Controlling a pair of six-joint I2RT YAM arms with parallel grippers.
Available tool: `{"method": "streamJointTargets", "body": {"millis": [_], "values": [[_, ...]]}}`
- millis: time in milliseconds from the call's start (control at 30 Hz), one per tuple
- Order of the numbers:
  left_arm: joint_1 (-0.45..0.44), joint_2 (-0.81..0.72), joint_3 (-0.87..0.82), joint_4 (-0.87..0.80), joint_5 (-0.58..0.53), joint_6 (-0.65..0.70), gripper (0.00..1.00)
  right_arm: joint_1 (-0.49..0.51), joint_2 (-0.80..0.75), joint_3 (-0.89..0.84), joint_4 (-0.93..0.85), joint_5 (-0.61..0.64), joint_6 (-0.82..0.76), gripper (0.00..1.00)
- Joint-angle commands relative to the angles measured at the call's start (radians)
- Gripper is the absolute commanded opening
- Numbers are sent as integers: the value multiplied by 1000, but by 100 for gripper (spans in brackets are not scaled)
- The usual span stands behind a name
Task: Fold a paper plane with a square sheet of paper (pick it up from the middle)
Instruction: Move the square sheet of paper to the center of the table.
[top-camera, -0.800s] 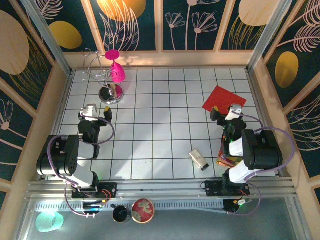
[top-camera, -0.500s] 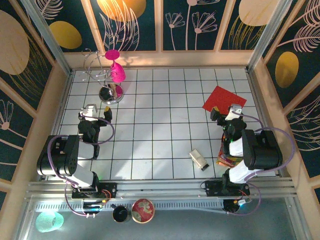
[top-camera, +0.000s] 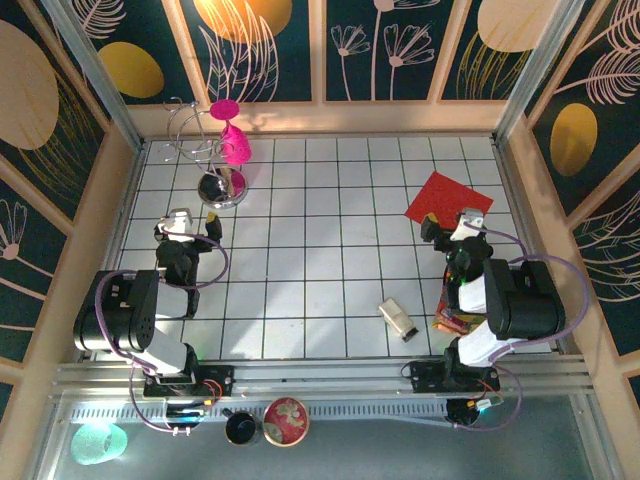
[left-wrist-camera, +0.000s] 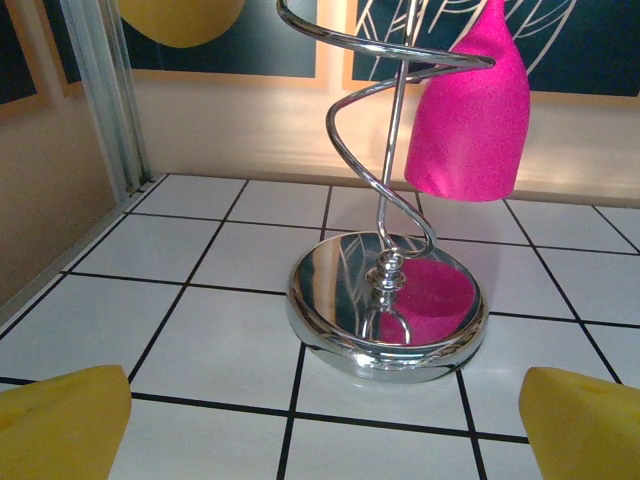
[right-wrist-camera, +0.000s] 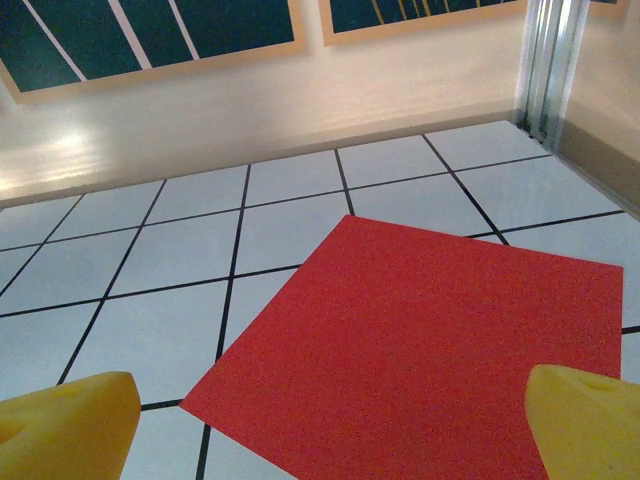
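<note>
The square sheet of red paper (top-camera: 447, 198) lies flat and unfolded on the white tiles at the right rear. In the right wrist view the square sheet of red paper (right-wrist-camera: 420, 350) spreads just ahead of and under my right gripper (right-wrist-camera: 330, 440). Both yellow fingertips (right-wrist-camera: 70, 425) stand wide apart above it, open and holding nothing. From above, the right gripper (top-camera: 450, 222) sits at the sheet's near edge. My left gripper (top-camera: 195, 222) is open too, on the left side. Its left gripper (left-wrist-camera: 320, 430) faces a chrome stand, far from the paper. No folded plane is in view.
A chrome spiral stand (left-wrist-camera: 385, 310) holds an upside-down magenta goblet (left-wrist-camera: 470, 110) at the rear left, just ahead of the left gripper. A small silver object (top-camera: 398, 318) lies near the front right. A printed snack packet (top-camera: 448, 320) lies beside the right arm. Walls enclose the tiled floor (top-camera: 320, 250).
</note>
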Motion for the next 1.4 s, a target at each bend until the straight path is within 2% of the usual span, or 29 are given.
{"method": "streamJointTargets", "body": {"millis": [0, 233, 333, 400, 500, 633, 700, 767, 967, 1133, 1233, 1367], "values": [[6, 5, 14, 15, -10, -13, 99, 5, 1, 19, 15, -7, -15, 99], [6, 1, 9, 25, -6, -12, 99, 4, 1, 12, 28, -11, -15, 99], [6, -38, -17, 45, -37, -25, 99, 5, -52, 6, 2, -27, -24, 99], [6, -99, -26, 3, -64, -32, 99, 5, -138, 38, -128, -12, -22, 99], [6, -205, 1, -152, -79, -46, 99, 5, -235, 151, -408, 33, 35, 99], [6, -351, 55, -350, -109, -161, 99, 5, -256, 326, -721, 82, 202, 99], [6, -416, 84, -436, -86, -248, 99, 5, -225, 446, -921, 56, 275, 99], [6, -458, 121, -523, -69, -369, 99, 8, -186, 528, -1022, 16, 306, 99], [6, -477, 222, -735, 70, -564, 99, -12, -76, 665, -1149, -133, 450, 99], [6, -412, 234, -719, 223, -648, 99, -28, 51, 776, -1253, -214, 513, 97], [6, -352, 237, -684, 313, -697, 99, -37, 126, 833, -1301, -217, 535, 89], [4, -273, 268, -706, 379, -757, 99, -55, 228, 913, -1358, -231, 552, 71]]}}
